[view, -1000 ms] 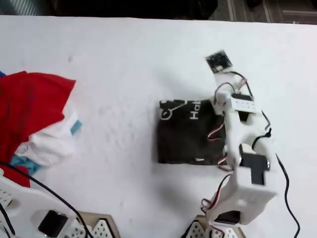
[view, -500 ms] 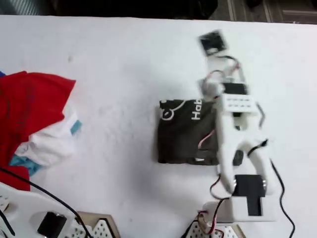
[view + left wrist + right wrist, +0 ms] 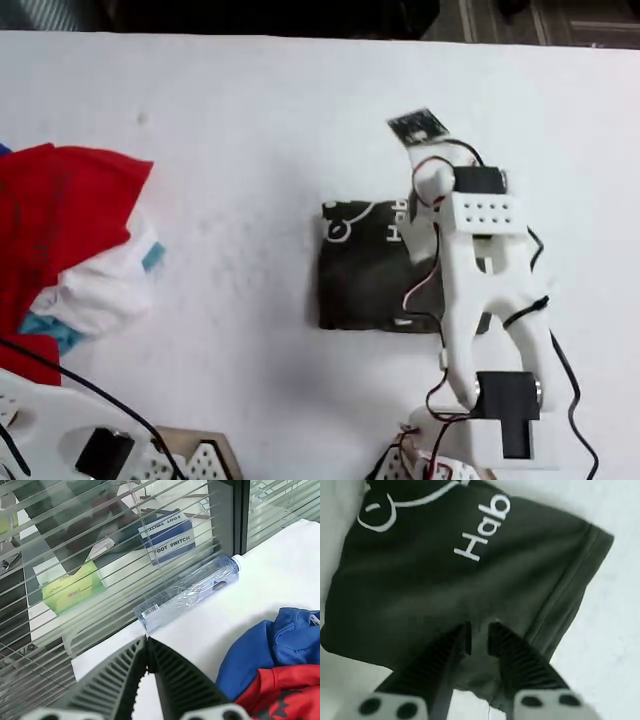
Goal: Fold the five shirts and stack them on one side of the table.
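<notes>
Hovering over one folded black shirt (image 3: 372, 268), the right gripper (image 3: 479, 632) has its two fingers a little apart.

The shirt is a neat rectangle with white print, lying flat on the white table (image 3: 250, 120) right of centre. The right arm (image 3: 482, 290) reaches out from the near edge above the shirt's right side. The gripper's fingertips hang just over the dark cloth with a narrow gap between them, and no fold is visibly caught in it. One loose heap of shirts (image 3: 70, 240) sits well apart at the left edge, showing red, white and teal cloth; how many garments it holds cannot be told. The left gripper (image 3: 147, 654) has its two fingers pressed together, holding nothing, with a red-and-blue shirt (image 3: 280, 675) beside it. One clear plastic bottle (image 3: 190, 592) lies on its side along the table's edge by the window blinds (image 3: 75, 555).
</notes>
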